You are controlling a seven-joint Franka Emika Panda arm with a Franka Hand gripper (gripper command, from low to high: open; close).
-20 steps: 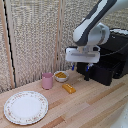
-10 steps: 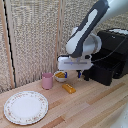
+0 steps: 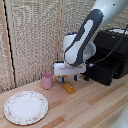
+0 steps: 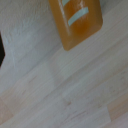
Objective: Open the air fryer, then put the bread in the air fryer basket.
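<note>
The bread [image 3: 69,88], a small golden-orange oblong piece, lies on the wooden table. My gripper [image 3: 69,79] hangs just above it, its white block carrying two short dark fingers that stand apart with nothing between them. In the wrist view the bread [image 4: 76,21] sits at the top edge, near the middle, orange with pale stripes, lying on light wood; no fingers show there. The black air fryer [image 3: 114,47] stands at the exterior view's right. Its basket [image 3: 101,70] is pulled out toward the front, with the dark hollow facing up.
A pink cup [image 3: 47,80] stands by the woven screen, to the exterior view's left of the bread. A patterned white plate [image 3: 26,107] lies near the front left. A cable [image 3: 111,50] runs across the fryer.
The arm has swung from the fryer basket toward the exterior view's left and come lower, so the gripper now hovers over the bread.
</note>
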